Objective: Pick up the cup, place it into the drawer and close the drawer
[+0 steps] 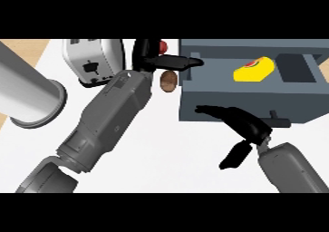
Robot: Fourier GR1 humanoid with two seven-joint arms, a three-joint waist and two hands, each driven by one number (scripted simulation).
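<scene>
Head view:
Cup: yellow cup lying inside the grey drawer box [220,97].
Left hand: black hand [160,61] just above a small brown object, fingers extended, holding nothing.
Right hand: black hand [242,124] at the drawer front, fingers relaxed, empty.

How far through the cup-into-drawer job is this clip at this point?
Done: the yellow cup already lies on its side inside the grey drawer. In hand: the right hand is at the drawer's front by the handle, fingers open, holding nothing. The left hand reaches past the toaster, near a brown object. Left: the drawer looks open, so closing remains.
</scene>
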